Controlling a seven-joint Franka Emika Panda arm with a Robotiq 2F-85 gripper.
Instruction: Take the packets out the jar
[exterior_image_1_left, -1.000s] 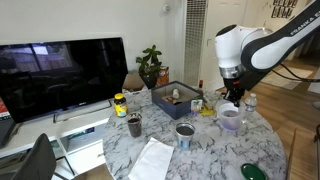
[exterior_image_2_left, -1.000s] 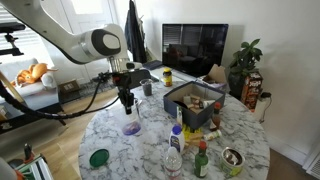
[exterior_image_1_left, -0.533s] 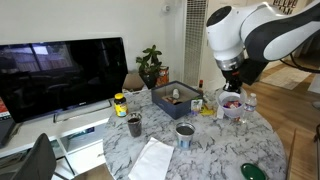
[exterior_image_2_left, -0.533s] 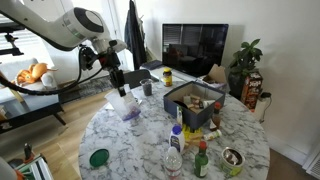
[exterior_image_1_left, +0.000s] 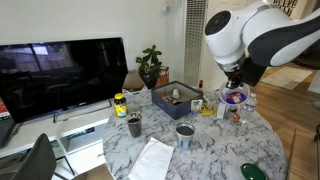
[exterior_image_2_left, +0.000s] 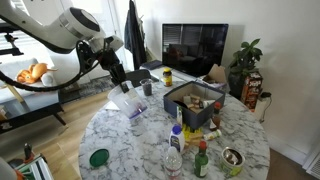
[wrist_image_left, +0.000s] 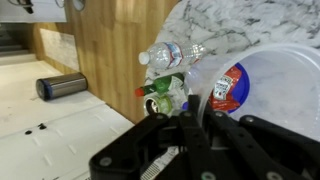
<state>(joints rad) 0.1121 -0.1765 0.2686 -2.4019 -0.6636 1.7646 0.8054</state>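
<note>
My gripper (wrist_image_left: 193, 112) is shut on the wall of the jar (wrist_image_left: 270, 90), one finger inside the rim and one outside. The jar is a translucent lavender-white container, held above the marble table and tilted partway in both exterior views (exterior_image_1_left: 234, 97) (exterior_image_2_left: 129, 103). In the wrist view I look into its mouth and see a red packet (wrist_image_left: 228, 86) with pale marks lying inside against the bottom. The gripper shows above the jar in both exterior views (exterior_image_1_left: 233, 88) (exterior_image_2_left: 121, 86).
The round marble table (exterior_image_1_left: 210, 155) (exterior_image_2_left: 130, 145) carries a blue-grey box (exterior_image_1_left: 176, 98) (exterior_image_2_left: 193, 100), a grey metal tin (exterior_image_1_left: 185, 134), a dark cup (exterior_image_1_left: 134, 125), a white napkin (exterior_image_1_left: 152, 158), a green lid (exterior_image_2_left: 98, 157) and bottles (exterior_image_2_left: 174, 155). A TV (exterior_image_1_left: 60, 75) stands behind.
The jar stood on the table with my gripper at its rim. Now it is lifted off the table, carried a little way and tilted partway.
</note>
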